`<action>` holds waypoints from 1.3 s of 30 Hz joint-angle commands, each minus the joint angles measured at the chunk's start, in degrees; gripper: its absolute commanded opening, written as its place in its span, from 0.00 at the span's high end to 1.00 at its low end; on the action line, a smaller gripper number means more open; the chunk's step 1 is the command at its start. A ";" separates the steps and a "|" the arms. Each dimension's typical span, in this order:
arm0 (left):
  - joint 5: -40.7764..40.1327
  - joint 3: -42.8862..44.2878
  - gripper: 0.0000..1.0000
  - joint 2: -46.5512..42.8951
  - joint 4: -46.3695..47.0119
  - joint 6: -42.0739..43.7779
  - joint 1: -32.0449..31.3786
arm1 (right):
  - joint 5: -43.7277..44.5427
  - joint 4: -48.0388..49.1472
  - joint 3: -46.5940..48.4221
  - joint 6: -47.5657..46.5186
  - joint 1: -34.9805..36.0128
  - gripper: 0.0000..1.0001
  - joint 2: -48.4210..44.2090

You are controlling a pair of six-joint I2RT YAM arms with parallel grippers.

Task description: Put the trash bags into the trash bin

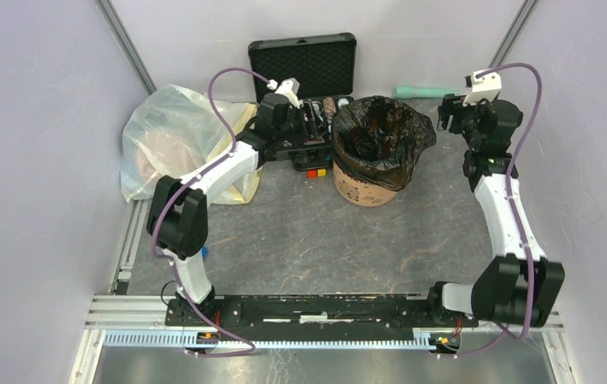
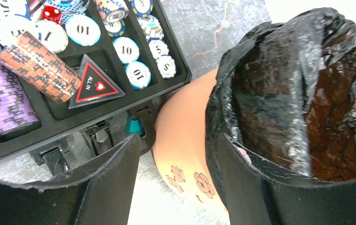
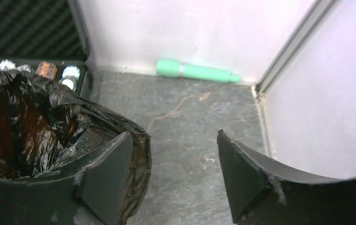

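Black hard chip case just beside round peach-orange plastic bucket, glossy black plastic bag lining it; left gripper and right gripper spread, flanking it.

- trash bin: peach-orange plastic, smooth, matt, with printed flower marks.
- trash bag lining the trash bin: thin black plastic film, glossy, wrinkled.
- big bag left of the trash bin: translucent yellowish-white plastic film, crinkled.
- chip case behind the trash bin: black hard shell, lid lined with ridged foam.
- table under the trash bin: grey, matt, stone-like veining.
- left gripper beside the trash bin: fingers matt black, edges rough and frayed.
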 commanded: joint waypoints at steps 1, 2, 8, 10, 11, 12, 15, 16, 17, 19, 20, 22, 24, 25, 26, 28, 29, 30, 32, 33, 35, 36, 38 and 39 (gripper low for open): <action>-1.92 1.54 0.30 -4.92 -3.33 1.33 0.07 | 4.84 -3.58 0.63 6.57 -0.47 0.24 -7.19; -1.77 1.19 0.30 -5.39 -3.34 1.19 0.04 | 2.76 -4.89 0.49 8.72 -0.53 0.22 -8.34; -1.70 -2.24 0.29 -9.27 -3.27 0.43 0.07 | -9.04 -5.71 -7.80 27.48 -0.91 0.18 -17.01; -1.50 -3.89 0.29 -11.19 -2.60 -0.13 0.03 | -12.18 -0.59 -12.81 34.55 -0.91 0.17 -21.10; -1.20 -4.82 0.29 -12.04 -2.05 -0.49 0.07 | -10.36 -0.31 -14.14 36.53 -0.88 0.20 -23.30; -0.74 -5.67 0.29 -12.81 -1.29 -0.95 0.01 | -8.38 -0.71 -14.89 37.77 -0.82 0.23 -24.92; 0.67 -7.41 0.30 -14.42 -0.36 -1.84 -0.04 | -3.60 -1.09 -17.29 41.69 -0.82 0.30 -28.62; 0.92 -7.92 0.31 -14.74 -0.27 -2.00 -0.01 | -2.91 -1.20 -17.88 43.02 -0.82 0.30 -28.94; 1.10 -8.25 0.31 -15.14 -0.28 -2.28 -0.05 | -2.67 -1.69 -18.03 44.25 -0.82 0.29 -28.91; 1.24 -9.17 0.31 -15.78 0.02 -2.48 -0.02 | -2.70 -4.10 -17.10 45.22 -0.70 0.29 -27.99; 1.29 -9.61 0.31 -16.07 0.23 -2.48 -0.01 | -2.67 -4.89 -16.77 45.65 -0.73 0.29 -27.66; 1.28 -10.34 0.31 -16.54 0.24 -2.39 -0.01 | -2.69 -6.11 -16.47 46.28 -0.69 0.29 -27.24; 1.28 -10.90 0.31 -16.96 0.25 -2.29 -0.01 | -1.50 -7.71 -16.28 47.14 -0.56 0.29 -26.94; 1.22 -11.06 0.31 -17.19 0.23 -2.22 -0.04 | 0.06 -8.89 -16.00 47.80 -0.35 0.29 -26.73; 1.18 -11.18 0.31 -17.31 0.29 -2.22 -0.02 | 1.84 -10.55 -15.49 48.52 -0.02 0.30 -26.42; 1.30 -11.28 0.31 -17.35 0.27 -2.22 -0.03 | 3.37 -12.59 -14.50 48.69 0.56 0.32 -25.40; 1.48 -11.32 0.31 -17.36 0.23 -2.22 -0.05 | 3.12 -12.47 -14.38 48.62 1.02 0.32 -24.88; 1.63 -11.32 0.31 -17.40 0.23 -2.21 -0.03 | 2.76 -12.07 -14.53 48.71 1.56 0.33 -24.51; 1.71 -11.45 0.31 -17.27 0.44 -2.33 -0.02 | 2.15 -10.61 -14.68 48.63 3.40 0.34 -23.56; 1.80 -11.54 0.31 -17.26 0.51 -2.35 -0.06 | 2.41 -10.39 -14.52 48.60 4.32 0.34 -23.00; 1.90 -11.63 0.31 -17.27 0.49 -2.34 -0.01 | 3.48 -10.34 -14.36 48.47 5.81 0.36 -22.53; 1.97 -11.63 0.31 -17.36 0.51 -2.33 -0.01 | 4.12 -10.25 -14.52 48.39 6.33 0.38 -22.65; 2.10 -11.72 0.32 -17.40 0.53 -2.22 -0.05 | 5.93 -10.43 -15.02 48.29 6.69 0.48 -23.13; 2.28 -11.73 0.32 -17.38 0.50 -2.27 -0.03 | 6.67 -10.81 -15.29 48.18 6.69 0.53 -23.39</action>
